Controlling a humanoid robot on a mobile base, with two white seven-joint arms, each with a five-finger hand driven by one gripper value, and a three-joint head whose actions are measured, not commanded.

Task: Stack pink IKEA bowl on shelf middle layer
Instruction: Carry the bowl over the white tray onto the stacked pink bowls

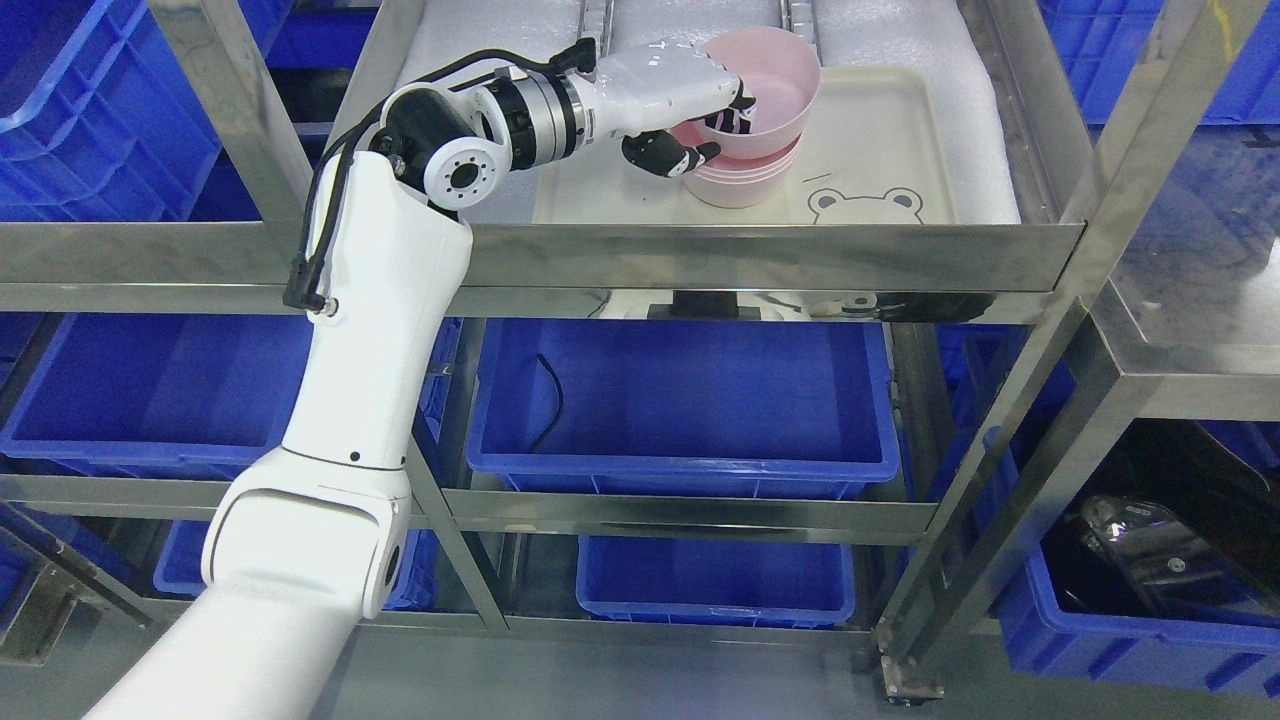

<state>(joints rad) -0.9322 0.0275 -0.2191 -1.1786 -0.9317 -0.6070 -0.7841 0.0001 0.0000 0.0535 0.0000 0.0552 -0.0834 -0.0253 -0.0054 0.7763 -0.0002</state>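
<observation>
A pink bowl (775, 85) sits tilted in the top of a stack of pink bowls (740, 185) on a cream tray (880, 150) with a bear drawing, on the metal shelf. My left hand (715, 125) reaches in from the left and is shut on the top bowl's near-left rim, fingers inside the bowl and thumb outside below it. The top bowl leans slightly and is not fully nested. The right arm is out of view.
The steel shelf frame (760, 255) has a front rail just below the tray and uprights at both sides. Blue plastic bins (680, 400) fill the lower layers and the surroundings. White foam lining (980, 120) lies under the tray.
</observation>
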